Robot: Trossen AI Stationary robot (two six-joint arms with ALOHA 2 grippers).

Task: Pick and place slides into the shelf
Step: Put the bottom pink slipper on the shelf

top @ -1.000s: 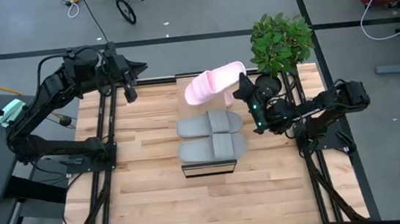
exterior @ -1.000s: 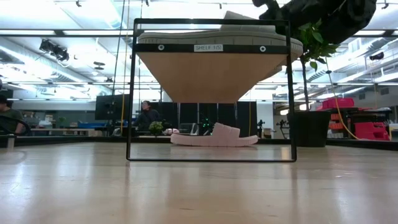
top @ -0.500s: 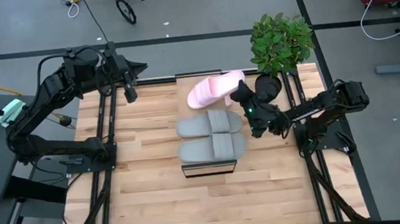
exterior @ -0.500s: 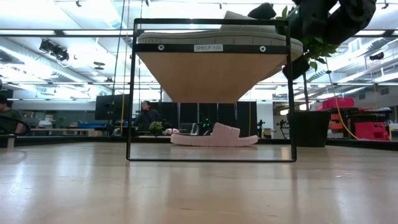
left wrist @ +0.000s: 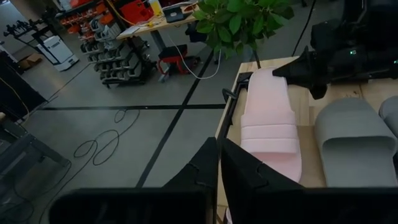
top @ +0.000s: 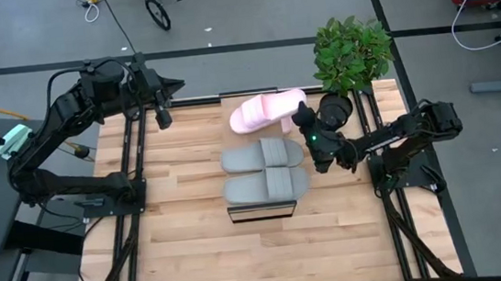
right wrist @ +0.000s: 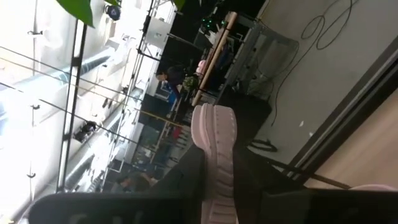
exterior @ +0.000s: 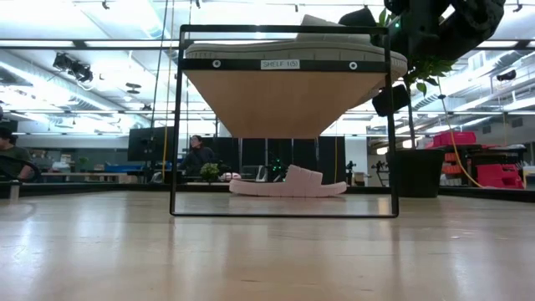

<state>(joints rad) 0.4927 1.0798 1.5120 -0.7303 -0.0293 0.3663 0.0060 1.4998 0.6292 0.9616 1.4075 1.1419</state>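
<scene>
Wooden tabletop (top: 187, 248) under right gripper (top: 303, 119) clamped on pink slide (top: 266, 110); second pink slide (exterior: 288, 182) only at table level.

slides (top: 263, 157) matt soft foam, ribbed | shelf (exterior: 284, 100) pale wood, dark metal

The tabletop (top: 184, 221) is made of light wood planks, with dark metal rails along its left and right sides. The shelf (top: 261, 211) stands on it near the middle. It is a long, narrow rack with a dark frame and a light wood plank on top. In the low view, one pink slide (exterior: 288, 183) lies flat on the tabletop, on the far side of the shelf. A green plant in a dark pot (top: 350, 54) stands at the far right corner. The bases of both arms sit on the side rails, one left and one right.
</scene>
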